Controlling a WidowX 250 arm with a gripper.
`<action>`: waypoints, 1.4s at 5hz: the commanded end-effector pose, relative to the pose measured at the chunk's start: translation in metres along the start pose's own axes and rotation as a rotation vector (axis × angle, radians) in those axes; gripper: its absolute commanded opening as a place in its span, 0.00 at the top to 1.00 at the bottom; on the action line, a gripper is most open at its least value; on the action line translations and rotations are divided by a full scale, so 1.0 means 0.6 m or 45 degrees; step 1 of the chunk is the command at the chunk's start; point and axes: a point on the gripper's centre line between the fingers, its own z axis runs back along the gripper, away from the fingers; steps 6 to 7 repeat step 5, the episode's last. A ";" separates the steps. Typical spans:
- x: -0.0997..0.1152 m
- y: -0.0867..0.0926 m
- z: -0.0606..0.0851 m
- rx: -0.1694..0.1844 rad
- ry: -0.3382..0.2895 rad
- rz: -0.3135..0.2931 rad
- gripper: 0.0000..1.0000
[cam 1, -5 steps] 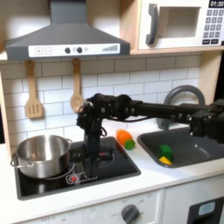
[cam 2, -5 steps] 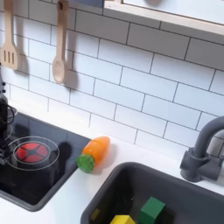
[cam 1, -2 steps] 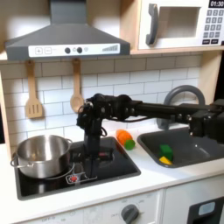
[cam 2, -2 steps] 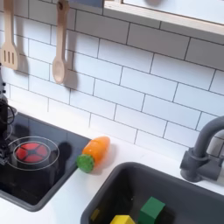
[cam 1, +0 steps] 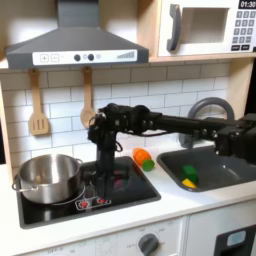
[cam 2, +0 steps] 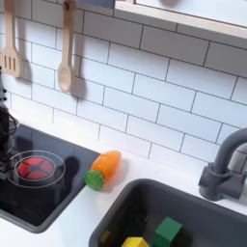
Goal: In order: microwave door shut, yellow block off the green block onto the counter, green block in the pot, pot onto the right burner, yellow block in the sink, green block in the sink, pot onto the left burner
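The steel pot [cam 1: 47, 178] sits on the burner at the first exterior view's left. Just to its right my gripper [cam 1: 104, 190] points down over the black cooktop [cam 1: 130, 190]; nothing shows between its fingers, and their spread is too dark to read. The green block [cam 2: 168, 232] and the yellow block [cam 2: 133, 242] lie side by side in the dark sink [cam 2: 198, 198]; both also appear as the green block [cam 1: 190, 172] and yellow block [cam 1: 187, 183] in the first exterior view. The microwave door [cam 1: 195, 28] is shut. The white counter [cam 1: 190, 203] surrounds the cooktop and the sink.
An orange-and-green toy vegetable [cam 1: 144, 158] lies on the counter between cooktop and sink. The curved faucet [cam 2: 224, 164] stands behind the sink. Wooden utensils [cam 1: 38, 105] hang on the tiled wall. The red burner [cam 2: 32, 167] is bare.
My gripper has risen slightly. The pot and both blocks have stayed put.
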 end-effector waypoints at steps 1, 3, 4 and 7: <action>0.007 0.000 0.033 0.014 -0.047 -0.014 1.00; 0.013 -0.008 0.051 -0.024 -0.067 -0.041 0.00; 0.013 -0.008 0.050 -0.027 -0.066 -0.044 0.00; 0.013 -0.008 0.050 -0.027 -0.066 -0.044 0.00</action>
